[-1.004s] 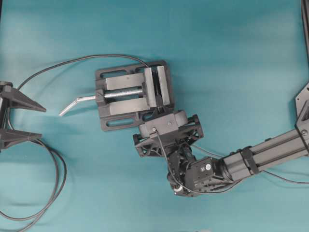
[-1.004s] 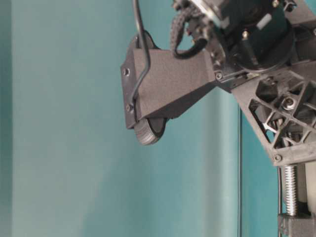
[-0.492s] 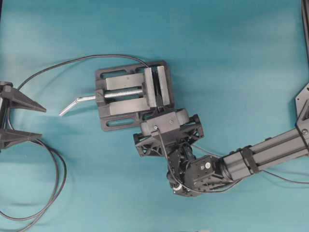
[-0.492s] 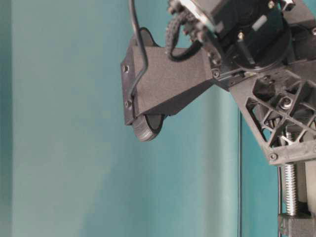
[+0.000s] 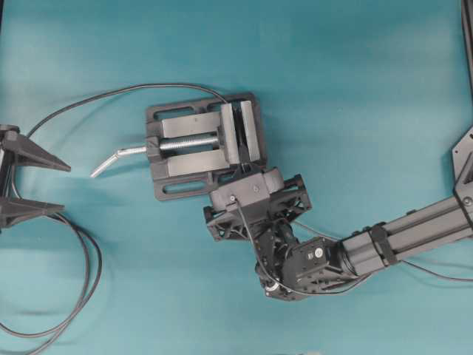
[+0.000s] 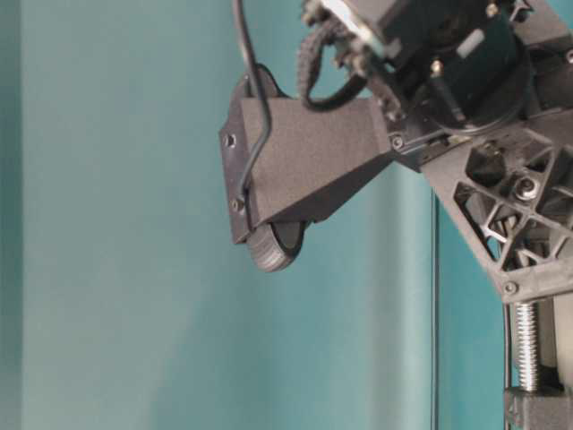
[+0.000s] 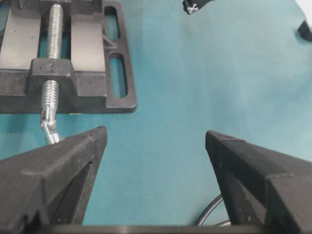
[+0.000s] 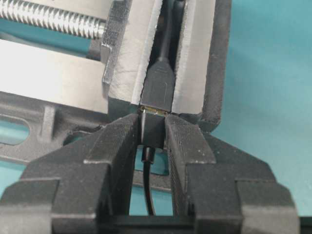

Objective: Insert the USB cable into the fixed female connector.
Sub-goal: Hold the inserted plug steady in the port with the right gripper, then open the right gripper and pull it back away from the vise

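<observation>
The USB cable point(image 8: 152, 130) is held by its small black plug between the two fingers of the right gripper point(image 8: 152, 127), which is closed most of the way onto it; the thin black lead trails back between the fingers toward the wrist. Directly ahead of the plug, the fixed female connector point(image 8: 158, 87) is clamped upright between the plates of the grey vise point(image 8: 141, 53), its own thin cable running away up the slot. In the right wrist view the plug's tip is seen right at the connector's mouth, with a thin sliver of metal still showing at the joint, so the plug is judged not fully seated. The long axes of plug and connector are seen to lie almost in one line along the vise slot, so the coming move is judged to be a straight push along that line.

In the overhead view the right arm is reached across from the vise's right, with the wrist rolled and bent so that the gripper meets the near edge of the vise. The left gripper point(image 7: 156, 141) is parked well apart to the left of the vise, beyond its bent silver handle point(image 5: 117, 157), spread wide and holding nothing. The right arm is plainly the nearer one.
</observation>
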You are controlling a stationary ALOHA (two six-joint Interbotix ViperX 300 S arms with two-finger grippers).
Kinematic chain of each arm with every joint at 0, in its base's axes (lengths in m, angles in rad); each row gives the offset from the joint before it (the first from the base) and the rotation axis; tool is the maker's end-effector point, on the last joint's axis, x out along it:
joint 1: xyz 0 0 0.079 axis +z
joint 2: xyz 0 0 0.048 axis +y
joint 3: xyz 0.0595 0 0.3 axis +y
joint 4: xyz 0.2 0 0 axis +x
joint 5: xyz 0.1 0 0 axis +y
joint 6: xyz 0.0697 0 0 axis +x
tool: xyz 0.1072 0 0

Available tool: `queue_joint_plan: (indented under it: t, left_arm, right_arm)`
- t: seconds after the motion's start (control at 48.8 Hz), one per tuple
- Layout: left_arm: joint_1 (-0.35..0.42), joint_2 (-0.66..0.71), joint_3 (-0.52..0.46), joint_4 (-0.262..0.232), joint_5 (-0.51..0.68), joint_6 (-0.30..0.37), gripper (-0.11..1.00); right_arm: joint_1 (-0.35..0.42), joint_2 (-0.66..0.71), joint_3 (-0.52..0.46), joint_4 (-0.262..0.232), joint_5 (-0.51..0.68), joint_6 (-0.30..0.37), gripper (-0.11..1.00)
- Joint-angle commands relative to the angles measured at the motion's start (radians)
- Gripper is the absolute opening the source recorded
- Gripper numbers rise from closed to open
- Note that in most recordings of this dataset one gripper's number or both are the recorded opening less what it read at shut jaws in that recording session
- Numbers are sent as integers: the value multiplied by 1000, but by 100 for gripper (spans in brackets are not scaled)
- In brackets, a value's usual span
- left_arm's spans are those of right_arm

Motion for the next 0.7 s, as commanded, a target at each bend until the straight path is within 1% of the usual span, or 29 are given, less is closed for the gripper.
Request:
queue_joint_plan:
  t: [0.0,0.553,0.615,0.676]
  left_arm:
    - [2,9,-12,3,-8,-6,94]
    - [0,9,-12,3,-8,-6,94]
    - [2,9,-14,3,-9,-6,94]
    - [2,9,-14,3,-9,-6,94]
  right_arm:
    - [-14,-17,-2,0,-3,-3,21]
    - [14,-17,2,-2,-15,9,21]
    - [15,-17,3,-2,-15,11,23]
    - [18,-17,3,-2,-15,11,29]
